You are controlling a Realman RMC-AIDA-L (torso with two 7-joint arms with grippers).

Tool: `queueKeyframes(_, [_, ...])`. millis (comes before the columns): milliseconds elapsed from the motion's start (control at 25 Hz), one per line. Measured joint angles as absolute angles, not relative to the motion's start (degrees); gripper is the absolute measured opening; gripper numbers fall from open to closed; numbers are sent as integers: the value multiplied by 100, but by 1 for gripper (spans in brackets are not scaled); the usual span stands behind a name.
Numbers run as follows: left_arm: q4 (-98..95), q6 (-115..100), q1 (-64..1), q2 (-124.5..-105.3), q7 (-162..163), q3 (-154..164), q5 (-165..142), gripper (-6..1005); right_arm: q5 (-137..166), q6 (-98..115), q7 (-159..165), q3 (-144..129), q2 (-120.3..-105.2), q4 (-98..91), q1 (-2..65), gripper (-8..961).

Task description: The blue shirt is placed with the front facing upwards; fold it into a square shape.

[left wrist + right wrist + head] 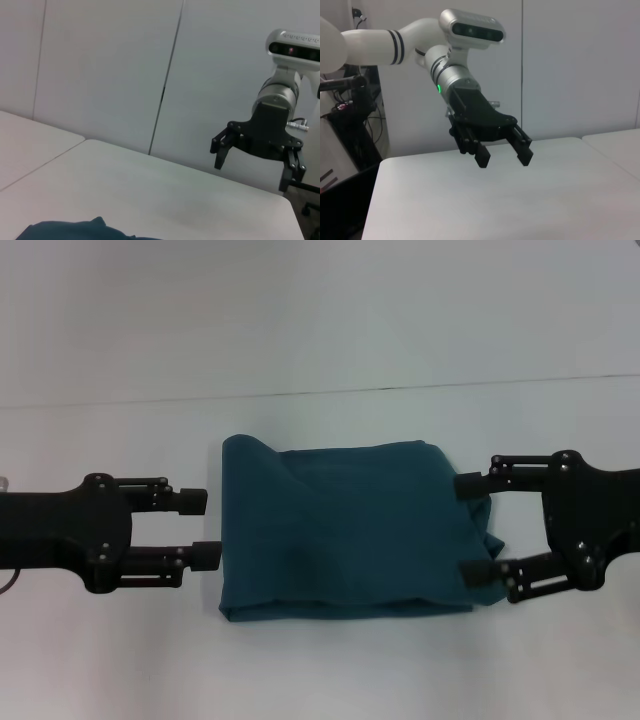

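Observation:
The blue shirt (340, 530) lies folded into a rough square in the middle of the white table (320, 670). Its lettering and neck tag are hidden. A corner of it shows in the left wrist view (75, 230). My left gripper (202, 528) is open and empty just beside the shirt's left edge. It also shows in the right wrist view (503, 159), above the table. My right gripper (471, 529) is open, its fingertips at the shirt's right edge with nothing held. It also shows in the left wrist view (252, 174).
A seam between two tabletops (400, 388) runs across behind the shirt. Pale wall panels (165, 70) stand beyond the table. Dark equipment and cables (355, 125) stand to the left of the table in the right wrist view.

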State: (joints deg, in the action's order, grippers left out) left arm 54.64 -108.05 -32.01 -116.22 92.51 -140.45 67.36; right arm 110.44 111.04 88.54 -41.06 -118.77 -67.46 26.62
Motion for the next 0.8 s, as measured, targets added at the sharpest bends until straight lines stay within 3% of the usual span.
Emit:
queueKeyframes(320, [5525,-10738,-3231,-11650,9261,-13928,6725,711,11229,11119,8789,-4158,-11905,-6683,2662,923])
queueKeyframes(360, [5528,-10736,-3231,-11654,9253,-13926,6726,759,11230,11120,8789,-4159,-11905,-6682,2664,944])
queueKeyframes(440, [5530,-10734,-3225,-11662,9236,-13919,6727,854,11232,11117,8789,-4180,-11907,-6682,2667,942])
queueKeyframes(800, [5789,-10690,-3071,-11816,8924,-13896,6724,855,11385,11085,8783,-4227,-11920,-6704,2734,938])
